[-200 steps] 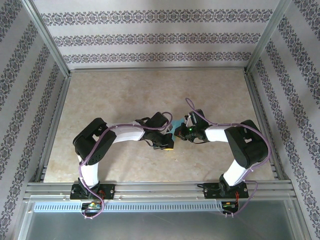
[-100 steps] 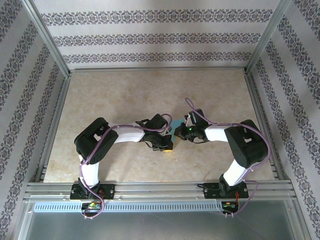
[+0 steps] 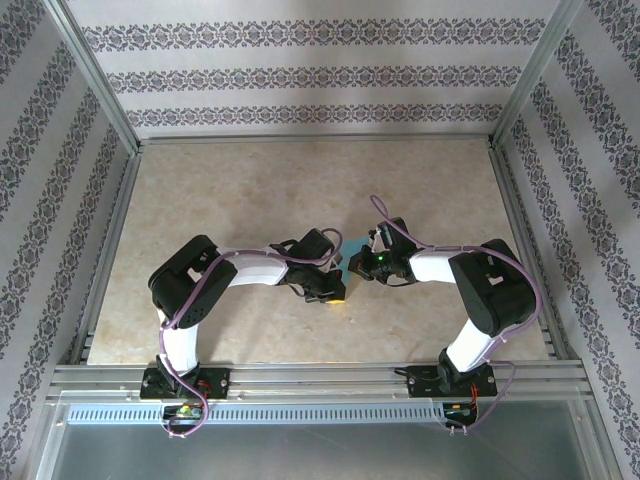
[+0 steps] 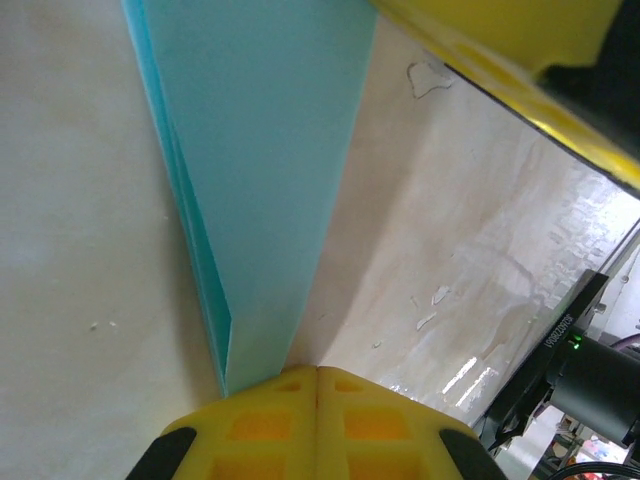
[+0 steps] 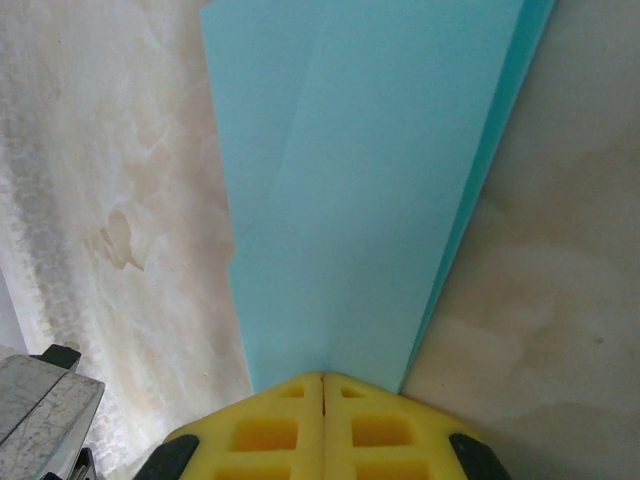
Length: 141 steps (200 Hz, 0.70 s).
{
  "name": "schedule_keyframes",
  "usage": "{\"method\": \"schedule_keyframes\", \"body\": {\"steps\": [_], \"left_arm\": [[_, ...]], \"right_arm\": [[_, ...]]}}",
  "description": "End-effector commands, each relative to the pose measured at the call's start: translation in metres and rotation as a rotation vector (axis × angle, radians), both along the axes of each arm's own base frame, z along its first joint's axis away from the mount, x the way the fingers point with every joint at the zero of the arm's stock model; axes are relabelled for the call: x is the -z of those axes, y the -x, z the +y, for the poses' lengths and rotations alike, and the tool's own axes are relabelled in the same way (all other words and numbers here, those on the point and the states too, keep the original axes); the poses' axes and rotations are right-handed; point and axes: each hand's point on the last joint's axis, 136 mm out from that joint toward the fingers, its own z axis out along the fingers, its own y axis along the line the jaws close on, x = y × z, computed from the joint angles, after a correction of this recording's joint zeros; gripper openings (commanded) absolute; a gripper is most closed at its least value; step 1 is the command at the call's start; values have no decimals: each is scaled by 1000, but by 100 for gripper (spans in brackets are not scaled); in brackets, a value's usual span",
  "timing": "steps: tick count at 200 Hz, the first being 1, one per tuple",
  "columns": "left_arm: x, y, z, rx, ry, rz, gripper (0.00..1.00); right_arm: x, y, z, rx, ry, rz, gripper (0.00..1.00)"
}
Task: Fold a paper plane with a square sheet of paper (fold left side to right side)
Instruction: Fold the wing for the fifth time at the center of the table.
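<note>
Although a second has passed, little on the desk [image 3: 250, 190] has changed. The left arm [image 3: 250, 268] has crept a touch to the right at the elbow, and the right arm [image 3: 480, 285] has not stirred. Both still reach inward and meet a little right of the desk's middle.

The paper [image 3: 354, 246] lies there between the two wrists, and from above it shows as a small teal sliver. Up close it is a narrow tapering strip with several layers stacked along one long edge [image 4: 260, 150], so it is already folded more than once. The right wrist view shows one flap lying over another [image 5: 370, 180].

The left pincer [image 4: 317, 372] has its yellow tips pressed together, and the strip's narrow end runs in beneath them. The right pincer [image 5: 323, 378] is pressed together in the same way, with the paper's near end disappearing under it. Neither clearly has paper between its pads, so they look to be bearing down on it rather than pinching it.

Such stillness suggests a crease being held flat, not a new fold begun. The dart looks well along, though I cannot tell whether its last fold is done.

Little writing shows. One short line of white print sits on a black housing [image 4: 562, 338] beside a green light, too small to read. The paper is blank.
</note>
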Motion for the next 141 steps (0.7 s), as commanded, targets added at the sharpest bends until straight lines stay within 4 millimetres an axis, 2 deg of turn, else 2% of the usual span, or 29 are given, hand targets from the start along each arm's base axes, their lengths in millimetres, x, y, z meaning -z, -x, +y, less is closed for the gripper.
{"method": "schedule_keyframes", "body": {"steps": [1, 77, 141], "left_arm": [[14, 5, 10, -22, -26, 45, 0], [17, 12, 10, -17, -23, 59, 0], [17, 42, 12, 17, -28, 87, 0]], "right_arm": [[48, 32, -30, 22, 193, 142, 0], [49, 32, -32, 23, 205, 147, 0], [50, 31, -32, 23, 213, 151, 0]]}}
